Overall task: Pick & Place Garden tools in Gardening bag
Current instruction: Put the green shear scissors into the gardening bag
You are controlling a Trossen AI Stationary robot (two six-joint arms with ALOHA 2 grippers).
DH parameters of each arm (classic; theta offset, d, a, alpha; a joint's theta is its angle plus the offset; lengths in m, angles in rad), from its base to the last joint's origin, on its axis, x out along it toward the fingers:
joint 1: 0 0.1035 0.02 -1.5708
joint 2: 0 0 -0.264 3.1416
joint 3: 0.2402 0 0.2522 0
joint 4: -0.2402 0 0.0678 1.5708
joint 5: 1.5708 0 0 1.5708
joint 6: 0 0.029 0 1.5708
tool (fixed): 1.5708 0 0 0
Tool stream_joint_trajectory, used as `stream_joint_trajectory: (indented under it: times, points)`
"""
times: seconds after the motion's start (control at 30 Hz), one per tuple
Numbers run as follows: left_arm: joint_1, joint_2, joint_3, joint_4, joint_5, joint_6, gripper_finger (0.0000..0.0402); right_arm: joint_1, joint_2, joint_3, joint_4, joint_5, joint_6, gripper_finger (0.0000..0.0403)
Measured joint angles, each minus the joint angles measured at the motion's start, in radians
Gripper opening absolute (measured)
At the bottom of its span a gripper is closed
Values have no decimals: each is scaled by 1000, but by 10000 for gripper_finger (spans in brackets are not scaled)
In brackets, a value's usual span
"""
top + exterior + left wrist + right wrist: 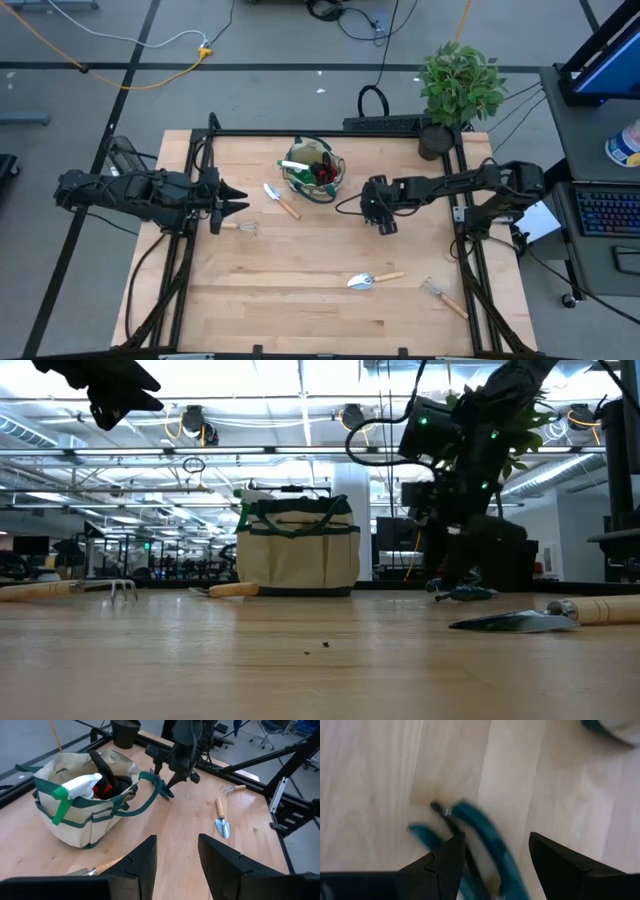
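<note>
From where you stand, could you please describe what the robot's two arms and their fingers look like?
Both arms are dark, nearly black, built of jointed segments. The left gripper ends in two pointed, wedge-shaped black fingers with angular, faceted edges. The right gripper has the same matte black fingers. Black cables loop along the right arm, and small green indicator lights glow on its housing in the low view.

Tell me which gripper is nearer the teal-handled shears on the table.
Right. The right gripper hangs open directly over the teal-handled shears. The left gripper waits open over the table, to the left of the gardening bag.
</note>
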Motion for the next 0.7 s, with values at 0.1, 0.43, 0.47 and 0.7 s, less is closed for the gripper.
stream_joint_trajectory:
  times: [0.1, 0.43, 0.47, 0.7]
  points:
    - [0, 0, 0, 0, -3, -4, 150, 0, 19, 0, -1, 1, -1, 212]
    - [0, 3, 0, 5, -4, -15, 150, -5, 87, 4, 35, 0, 24, 210]
    - [0, 4, 0, 5, -4, -14, 150, -5, 87, 3, 35, -1, 31, 207]
    - [0, 36, 0, 6, -4, -14, 150, -5, 82, 2, 34, -8, 52, 161]
